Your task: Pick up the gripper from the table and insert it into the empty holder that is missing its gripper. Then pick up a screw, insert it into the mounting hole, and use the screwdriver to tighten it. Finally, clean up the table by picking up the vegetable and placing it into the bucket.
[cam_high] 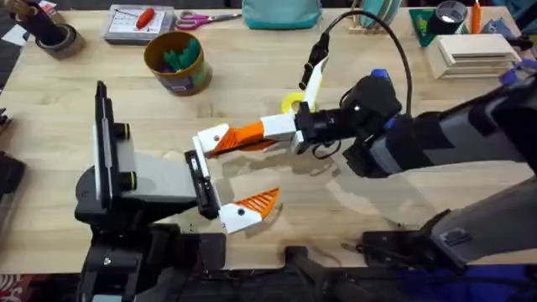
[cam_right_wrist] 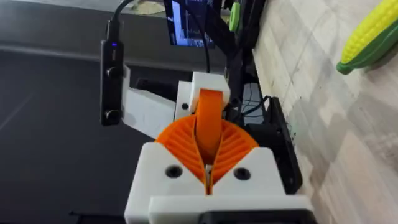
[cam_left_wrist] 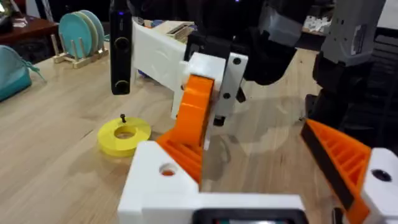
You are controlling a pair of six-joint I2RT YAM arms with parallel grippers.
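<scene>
The left gripper [cam_high: 225,172] stands open, its upper mount receiving the orange gripper [cam_high: 243,137] — pinched by the right gripper [cam_high: 289,132]. Misalignment could jam or drop it onto the tabletop [cam_high: 252,67].

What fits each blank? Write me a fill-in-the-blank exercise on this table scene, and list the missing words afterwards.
1. The right gripper is shut on the small orange ribbed plastic fingertip, holding it against the left arm's ___ plastic finger mount.
2. The round yellow-brown bucket holds ___ items.
3. A small dark screw stands on the flat ___ ring-shaped disc.

Missing words: white; green; yellow.
</scene>
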